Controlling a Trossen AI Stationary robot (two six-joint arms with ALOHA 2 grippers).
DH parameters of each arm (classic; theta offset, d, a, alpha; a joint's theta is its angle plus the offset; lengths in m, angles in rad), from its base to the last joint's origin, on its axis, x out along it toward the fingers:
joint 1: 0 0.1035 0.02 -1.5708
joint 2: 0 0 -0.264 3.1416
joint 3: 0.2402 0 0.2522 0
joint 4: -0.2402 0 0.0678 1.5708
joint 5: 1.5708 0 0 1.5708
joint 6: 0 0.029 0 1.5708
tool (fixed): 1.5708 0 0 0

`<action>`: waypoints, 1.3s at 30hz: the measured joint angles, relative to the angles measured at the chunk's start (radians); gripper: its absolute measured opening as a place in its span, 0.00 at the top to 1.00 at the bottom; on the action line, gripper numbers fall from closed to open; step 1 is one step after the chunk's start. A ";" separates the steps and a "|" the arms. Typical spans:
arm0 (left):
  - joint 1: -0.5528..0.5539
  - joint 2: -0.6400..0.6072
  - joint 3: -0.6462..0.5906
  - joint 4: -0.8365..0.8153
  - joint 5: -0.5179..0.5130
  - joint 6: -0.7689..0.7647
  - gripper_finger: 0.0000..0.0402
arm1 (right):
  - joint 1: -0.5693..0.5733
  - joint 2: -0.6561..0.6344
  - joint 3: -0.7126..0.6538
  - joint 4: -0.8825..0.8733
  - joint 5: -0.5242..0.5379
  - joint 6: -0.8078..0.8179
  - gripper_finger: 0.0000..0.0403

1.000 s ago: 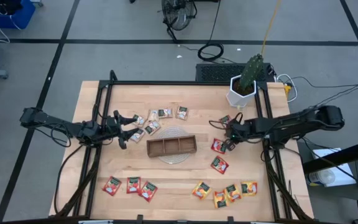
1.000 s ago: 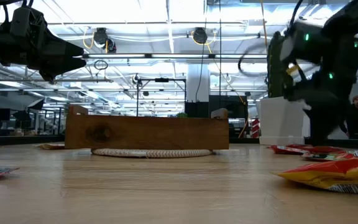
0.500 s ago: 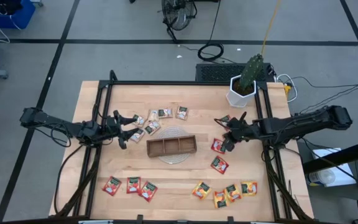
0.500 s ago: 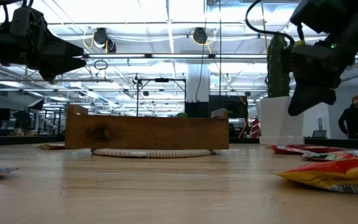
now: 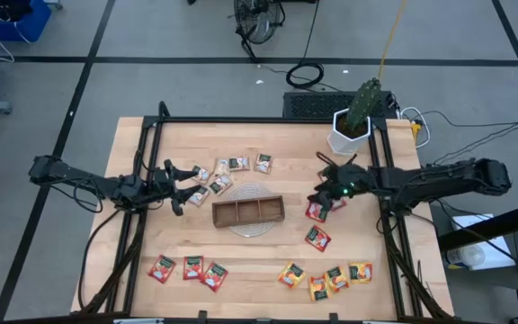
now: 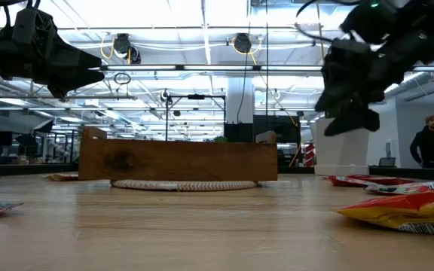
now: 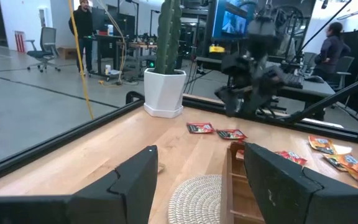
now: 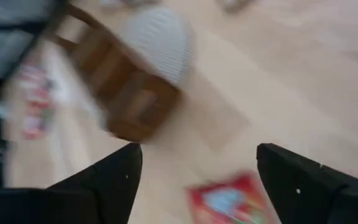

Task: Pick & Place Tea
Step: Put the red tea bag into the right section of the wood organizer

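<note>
The right gripper (image 5: 324,191) has its jaws spread wide with nothing between them; it hangs above the table just right of the tray (image 5: 247,212), over a red sachet (image 5: 317,211) that its wrist view shows lying flat below the fingers. The left gripper (image 5: 176,184), jaws also well apart and empty, waits just left of the tray, beside the beige sachets (image 5: 227,175).

The tray sits on a round woven mat (image 5: 251,216) and its three compartments look empty from above, so by my reading no tea has been placed yet. All the tea lies on the table around it: the beige sachets on its far-left side, one more red sachet (image 5: 317,238) to its right and nearer the front edge, three red ones (image 5: 187,269) near its front left, and the orange-yellow group (image 5: 326,276) near its front right. A potted cactus (image 5: 353,121) stands far right of the tray.

Almost the whole task is left; the likely next step is closing on a red sachet farther back, toward the cactus
</note>
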State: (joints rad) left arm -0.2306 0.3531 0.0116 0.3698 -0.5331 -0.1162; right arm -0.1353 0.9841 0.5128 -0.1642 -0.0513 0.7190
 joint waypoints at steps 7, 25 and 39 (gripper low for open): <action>0.000 0.000 0.000 0.000 0.000 0.000 0.40 | -0.095 0.160 0.348 -0.510 0.149 -0.238 0.34; 0.000 0.000 0.000 0.000 0.000 0.000 0.40 | -0.208 0.589 0.402 -0.676 0.188 -0.393 0.28; 0.000 0.000 0.000 0.000 0.000 0.000 0.40 | -0.258 0.696 0.309 -0.585 0.074 -0.260 0.37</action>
State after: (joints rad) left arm -0.2304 0.3531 0.0114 0.3702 -0.5331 -0.1162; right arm -0.3935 1.6802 0.8223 -0.7492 0.0227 0.4588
